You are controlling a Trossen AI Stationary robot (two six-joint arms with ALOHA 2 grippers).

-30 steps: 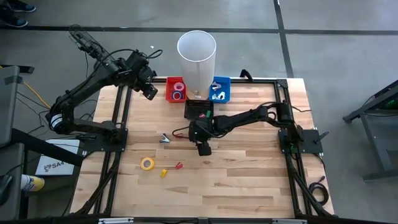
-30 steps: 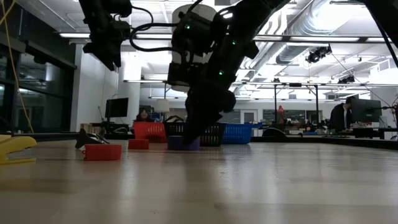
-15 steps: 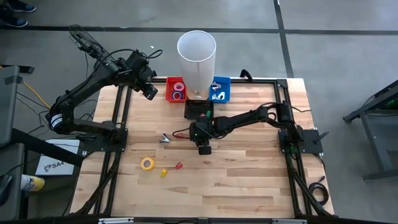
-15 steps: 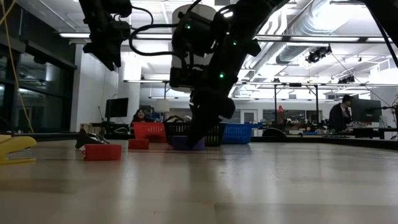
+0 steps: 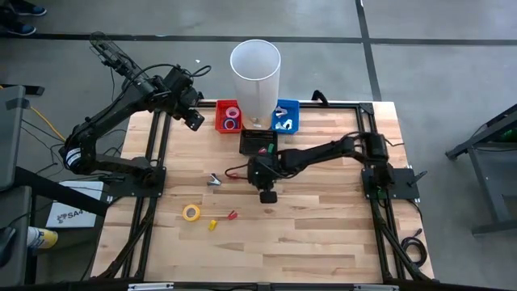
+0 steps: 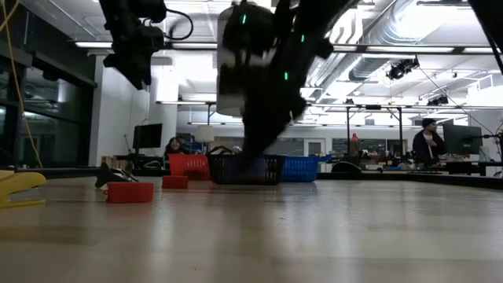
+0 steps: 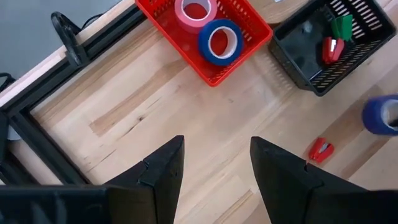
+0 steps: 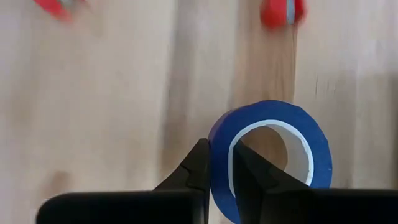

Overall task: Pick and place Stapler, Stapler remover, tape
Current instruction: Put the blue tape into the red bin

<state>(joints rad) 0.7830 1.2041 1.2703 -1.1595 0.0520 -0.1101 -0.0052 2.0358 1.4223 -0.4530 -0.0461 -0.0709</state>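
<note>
A blue tape roll (image 8: 271, 157) is sitting pinched by its wall between the two fingers (image 8: 193, 171) of the right tool (image 8: 217, 168), one finger outside the ring and one inside it, so that tool is closed tight on the roll. In the high view the right tool (image 5: 267, 194) is hanging just in front of the black basket (image 5: 258, 142), near the middle of the wooden surface (image 5: 323, 234). In the left wrist view the roll is showing as a blue shape at the frame edge, near the black basket (image 7: 348, 53) and a small red stapler remover (image 7: 320, 150).

Beside the black basket, the red basket (image 5: 229, 115) is holding a pink tape roll (image 7: 195, 12) and a blue tape roll with a pale centre (image 7: 219, 42). On the basket's other side the blue basket (image 5: 285, 115) is standing, with a tall white cylinder (image 5: 255, 77) behind.

Further out from the black basket, a yellow tape roll (image 5: 191, 212) is lying on the surface, with a yellow piece (image 5: 212, 225) and a red piece (image 5: 232, 215) beside it.

The left tool (image 7: 214, 165) is hovering near the red basket, its fingers standing partly apart and holding nothing.
</note>
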